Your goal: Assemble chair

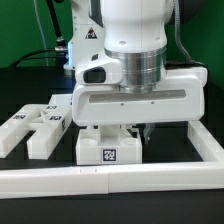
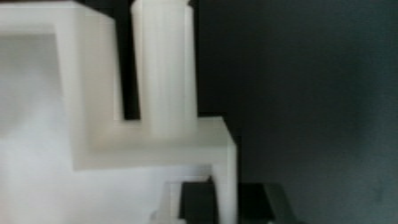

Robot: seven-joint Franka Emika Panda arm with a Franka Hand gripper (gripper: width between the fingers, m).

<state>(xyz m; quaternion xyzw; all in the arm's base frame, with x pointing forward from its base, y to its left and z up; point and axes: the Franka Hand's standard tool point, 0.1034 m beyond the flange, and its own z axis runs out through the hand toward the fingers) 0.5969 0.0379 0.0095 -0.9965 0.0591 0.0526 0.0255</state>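
A blocky white chair part (image 1: pixel 106 148) with a square tag on its front face stands on the black table, just inside the white rail. My gripper (image 1: pixel 133 130) reaches down onto it from above, its wide white body covering the part's top. In the wrist view the part (image 2: pixel 169 140) shows as a stepped white block with an upright post. My gripper (image 2: pixel 228 203) is shut there, with a thin white wall of the part pinched between the two dark fingers (image 2: pixel 196 203).
Several more tagged white chair pieces (image 1: pixel 35 125) lie at the exterior view's left. A long white border rail (image 1: pixel 110 181) runs along the front and turns up the exterior view's right (image 1: pixel 205 145). Cables hang behind the arm.
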